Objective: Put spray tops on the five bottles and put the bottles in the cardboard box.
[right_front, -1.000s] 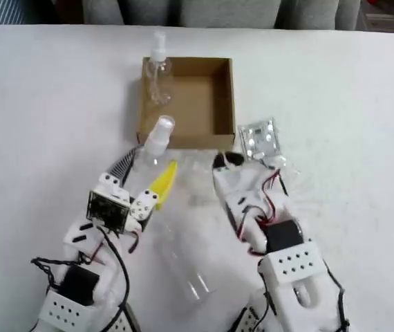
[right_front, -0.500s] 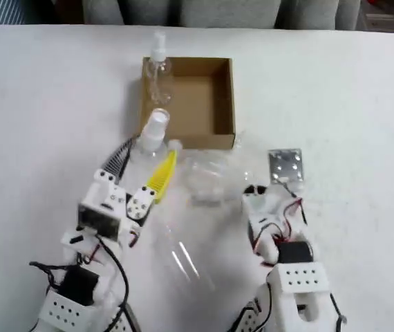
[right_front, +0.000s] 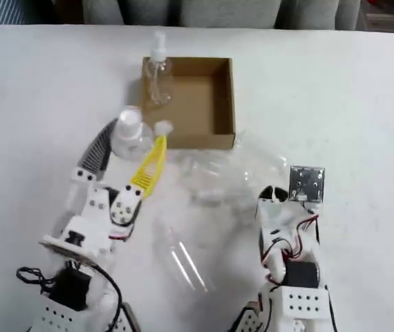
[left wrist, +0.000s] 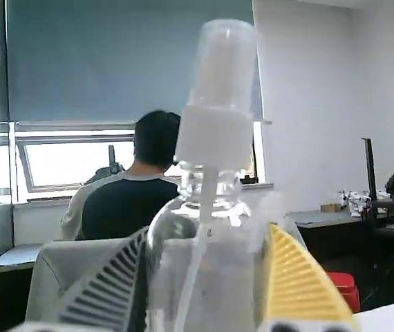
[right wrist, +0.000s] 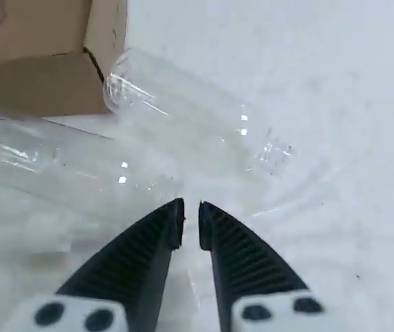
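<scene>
Clear spray-topped bottle (left wrist: 211, 207) sits gripped between the left gripper's (right_front: 135, 133) fingers (left wrist: 294, 283). Right gripper's (right wrist: 191, 216) fingers are closed on nothing, near a lying bottle (right wrist: 190, 117).

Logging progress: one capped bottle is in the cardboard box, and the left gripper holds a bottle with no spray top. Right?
No. The left wrist view shows the bottle in the left gripper already wears a white spray top. The capped bottle is indeed in the cardboard box.

My arms are white, with black cables and red wires. Left claw (right_front: 136, 131) — one yellow finger, one black; right claw (right wrist: 191, 216) all black.
</scene>
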You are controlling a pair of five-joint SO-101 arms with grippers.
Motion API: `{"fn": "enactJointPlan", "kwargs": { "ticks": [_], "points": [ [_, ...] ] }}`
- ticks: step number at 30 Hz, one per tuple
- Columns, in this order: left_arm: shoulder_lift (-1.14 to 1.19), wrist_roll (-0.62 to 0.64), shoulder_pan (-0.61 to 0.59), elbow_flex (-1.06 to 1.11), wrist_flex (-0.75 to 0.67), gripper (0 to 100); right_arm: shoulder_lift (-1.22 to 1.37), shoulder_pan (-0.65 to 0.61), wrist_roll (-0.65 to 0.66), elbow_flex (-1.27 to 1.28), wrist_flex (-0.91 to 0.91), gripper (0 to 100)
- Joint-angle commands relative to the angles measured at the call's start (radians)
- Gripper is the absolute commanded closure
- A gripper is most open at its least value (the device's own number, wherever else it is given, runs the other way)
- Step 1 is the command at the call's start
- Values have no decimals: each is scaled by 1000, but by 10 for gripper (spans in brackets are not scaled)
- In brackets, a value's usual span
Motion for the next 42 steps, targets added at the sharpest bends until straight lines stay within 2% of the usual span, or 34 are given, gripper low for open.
{"fn": "enactJointPlan", "kwargs": {
  "ticks": [1,10,18,21,27,33,42],
  "points": [
    [194,5,2,-196,-8,976,-22,10,11,11,8,982],
    [788,5,-15,-509,-265,976,-19,10,11,11,8,982],
    [1147,6,-62,-551,-571,976,-19,10,11,11,8,982],
    [1282,68,-99,-562,-672,976,-19,10,11,11,8,982],
    [1566,236,-189,-697,-718,976,-19,10,11,11,8,982],
    [1830,244,-209,-816,-733,976,-19,8,11,11,8,982],
    [2236,244,-189,-977,-1094,976,-19,8,11,11,8,982]
  ]
}}
